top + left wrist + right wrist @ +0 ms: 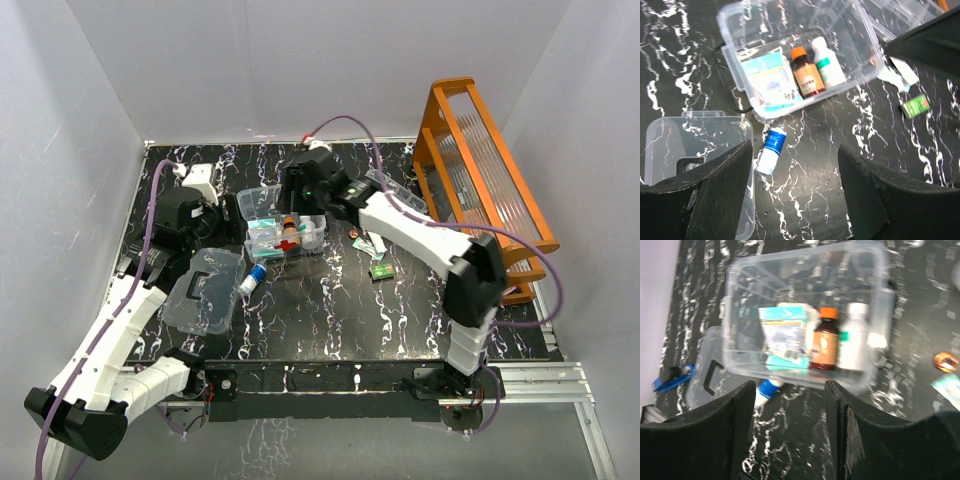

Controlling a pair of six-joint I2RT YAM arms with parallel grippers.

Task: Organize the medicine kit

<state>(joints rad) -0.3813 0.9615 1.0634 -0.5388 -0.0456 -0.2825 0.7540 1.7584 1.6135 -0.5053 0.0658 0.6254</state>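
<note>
Black, white-veined marble covers the surface [330,320], closed in by plain white walls. Nearest the arms' bases, at the lower left of the top view, the clear lid [210,300] with its black handle lies flat. Just beside its right edge a blue-labelled bottle [771,149] lies on its side.

In the left wrist view that bottle sits just ahead of the left hand [795,150], a little left of centre. Its long axis runs nearly up the frame, leaning right, so the fingers would likely close across its narrow width. The left hand is released and empty, and looks the nearer of the two.

Beyond, the medicine kit box [780,22] holds a sachet pack [771,80], an amber bottle [807,75] and a white bottle [828,65]. The right hand [790,387] hovers over the box, fingers apart, grasping nothing.

Only the top view shows the red cross [289,243] on the box front. The right wrist view catches the loose bottle only partly, peeking from under the box's near wall.
</note>
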